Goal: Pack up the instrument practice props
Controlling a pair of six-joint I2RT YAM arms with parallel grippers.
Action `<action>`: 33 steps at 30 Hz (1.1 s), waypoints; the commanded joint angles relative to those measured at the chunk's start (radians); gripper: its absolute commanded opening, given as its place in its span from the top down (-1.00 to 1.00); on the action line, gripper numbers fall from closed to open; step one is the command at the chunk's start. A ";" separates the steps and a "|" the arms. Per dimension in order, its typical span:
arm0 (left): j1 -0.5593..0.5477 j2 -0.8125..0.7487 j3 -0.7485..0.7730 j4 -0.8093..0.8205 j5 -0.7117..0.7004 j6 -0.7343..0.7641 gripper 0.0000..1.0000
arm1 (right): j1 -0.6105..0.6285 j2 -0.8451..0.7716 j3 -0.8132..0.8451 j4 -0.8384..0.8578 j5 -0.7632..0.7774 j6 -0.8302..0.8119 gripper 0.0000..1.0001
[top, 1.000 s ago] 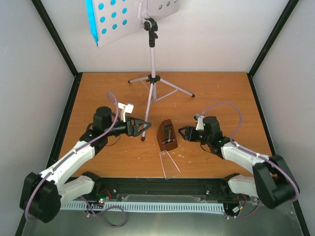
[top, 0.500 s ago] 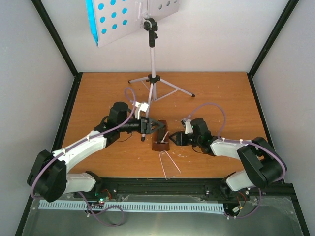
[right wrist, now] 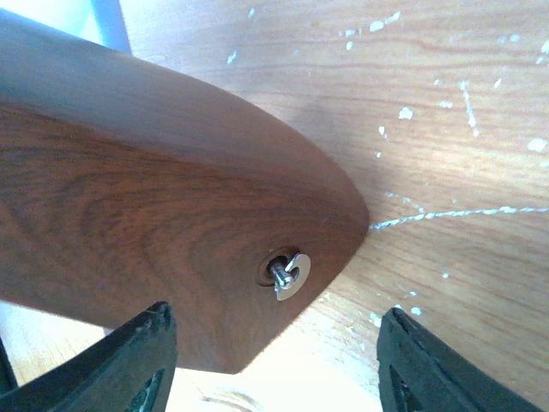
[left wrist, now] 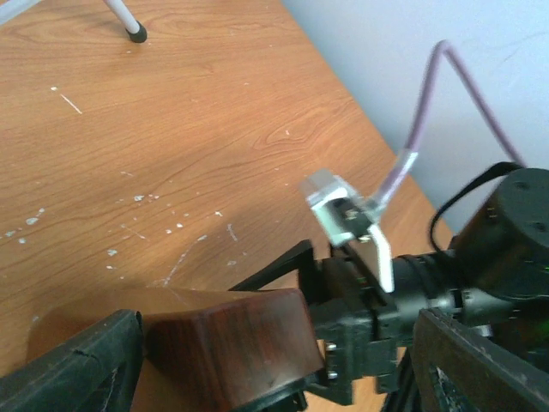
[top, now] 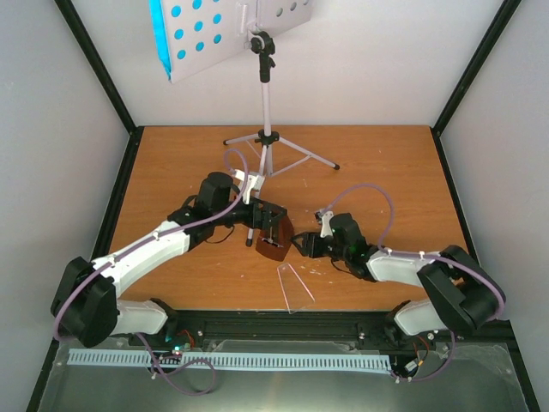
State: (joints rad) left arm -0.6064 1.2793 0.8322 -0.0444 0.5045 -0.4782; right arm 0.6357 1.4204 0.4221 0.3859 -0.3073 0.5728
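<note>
2 grippers flank the upright metronome (top: 273, 243) just before the music stand's (top: 267, 103) near foot: left gripper (top: 272, 221), stand-side, jaws apart astride it, likelier to clamp; right gripper (top: 301, 245), opposite, jaws apart at its winding key (right wrist: 285, 273).

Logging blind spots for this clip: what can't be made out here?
- Music stand desk: cut off by the top view's upper edge.
- Left gripper contact with the metronome: fingertips visible but touch unclear in the left wrist view, tiny from above.
- Clear cover: barely an outline from above.
</note>
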 commanded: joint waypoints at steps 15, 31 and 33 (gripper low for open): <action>0.312 -0.173 0.289 -0.307 0.087 0.301 -0.99 | 0.016 -0.430 0.072 -0.128 -0.083 -0.291 -1.00; 0.612 -0.263 0.011 -0.150 -0.041 0.330 -0.99 | 0.140 -0.189 0.184 0.150 -0.067 -0.628 -1.00; 0.614 -0.265 0.012 -0.148 -0.041 0.334 -0.99 | 0.147 -0.156 0.184 0.165 -0.044 -0.669 -1.00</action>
State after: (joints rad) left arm -0.0044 1.0405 0.8230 -0.2379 0.5156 -0.1871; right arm 0.7643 1.2140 0.6144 0.4477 -0.3962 0.0307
